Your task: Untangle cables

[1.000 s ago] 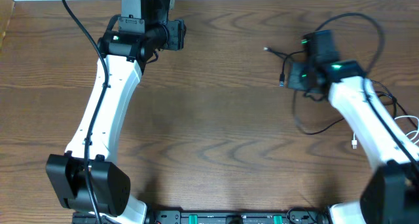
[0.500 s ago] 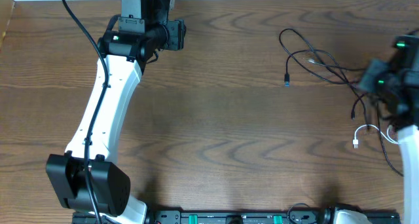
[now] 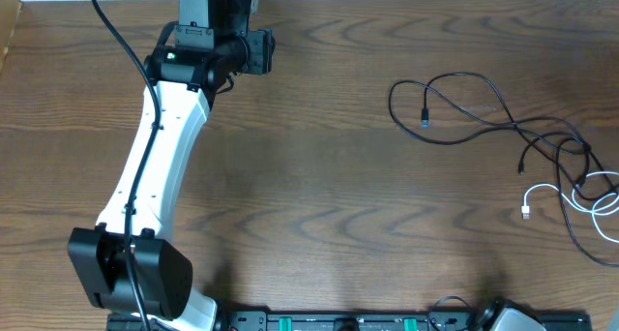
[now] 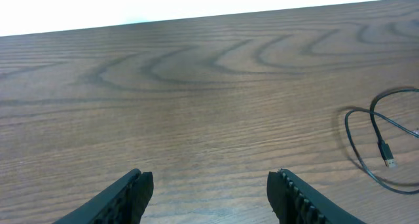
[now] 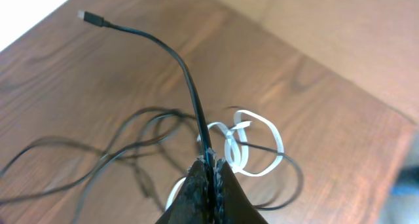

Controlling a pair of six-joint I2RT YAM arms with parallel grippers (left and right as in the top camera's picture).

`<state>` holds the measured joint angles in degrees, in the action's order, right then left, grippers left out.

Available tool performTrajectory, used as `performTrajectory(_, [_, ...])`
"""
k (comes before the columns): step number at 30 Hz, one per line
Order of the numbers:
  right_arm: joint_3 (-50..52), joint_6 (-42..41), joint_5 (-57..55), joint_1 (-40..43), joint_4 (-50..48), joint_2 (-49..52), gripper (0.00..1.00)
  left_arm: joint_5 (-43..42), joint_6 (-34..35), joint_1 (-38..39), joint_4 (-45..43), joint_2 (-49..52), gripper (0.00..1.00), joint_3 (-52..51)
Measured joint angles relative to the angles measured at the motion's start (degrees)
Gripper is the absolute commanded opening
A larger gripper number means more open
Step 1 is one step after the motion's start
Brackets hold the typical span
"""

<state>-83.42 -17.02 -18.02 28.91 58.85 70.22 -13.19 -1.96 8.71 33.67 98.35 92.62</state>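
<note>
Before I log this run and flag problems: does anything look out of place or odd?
Nothing damaged. The thin black cords and the looped white cord cross in a tangle at the brown wooden table's right edge, and the right gripper pinches one black cord, its plug end sticking up.

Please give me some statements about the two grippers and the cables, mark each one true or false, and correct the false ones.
1. The left gripper has open jaws with nothing between them. True.
2. The white cable lies near the right edge of the table. True.
3. The right gripper has its jaws shut on the white cable. False: they are shut on a black cable, whose plug end stands up free; the white cable lies underneath.
4. The left gripper touches the cables. False: it is at the far left, and the cables lie apart from it on the right side.
</note>
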Motion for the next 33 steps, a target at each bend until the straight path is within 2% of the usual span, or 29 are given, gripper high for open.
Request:
performTrajectory(6, [-0.28,-0.61,-2.60,7.39,0.07,2.71,0.01,0.00,0.00,0.00,-0.07,0.00,0.62,0.00])
performTrajectory(11, [-0.46,-1.27,-2.21,10.62,0.55,10.12,0.01,0.02,-0.02,0.00,-0.07,0.00,0.62,0.00])
performTrajectory(12, [-0.46,-1.44,-1.99,10.80,0.70,12.17,0.09,0.00,-0.02,0.00,-0.07,0.00,0.61,0.00])
performTrajectory(13, [-0.46,-1.55,-1.79,10.93,0.90,13.64,0.28,0.00,-0.02,0.00,-0.04,0.00,0.62,0.00])
performTrajectory(15, [-0.44,-1.95,-0.85,10.95,1.38,16.41,0.50,0.00,-0.02,0.00,-0.07,0.00,0.62,0.00])
performTrajectory(17, [-0.44,-2.19,-0.26,10.95,1.46,17.55,0.66,0.00,-0.02,0.00,-0.07,0.00,0.61,0.00])
performTrajectory(19, [-0.44,-1.99,0.33,10.95,1.57,17.88,0.70,0.00,-0.02,0.00,-0.07,0.00,0.62,0.00])
performTrajectory(22, [-0.44,-2.05,1.60,10.99,1.57,17.73,0.71,0.00,-0.02,0.00,-0.07,0.00,0.62,0.00])
performTrajectory(24, [-0.44,-1.79,3.58,10.99,1.46,17.66,0.65,0.00,-0.02,0.00,-0.04,0.00,0.62,0.00])
performTrajectory(27, [-0.44,-0.02,8.87,9.81,1.11,16.98,0.65,0.00,-0.02,-0.02,-0.02,0.00,0.62,0.00])
performTrajectory(31, [-0.46,2.60,14.43,4.39,0.81,16.00,0.68,0.02,-0.02,0.00,0.00,0.00,0.62,0.00])
performTrajectory(33, [-0.46,4.24,16.48,0.02,0.63,15.93,0.63,0.02,-0.02,0.00,0.11,0.00,0.62,0.00])
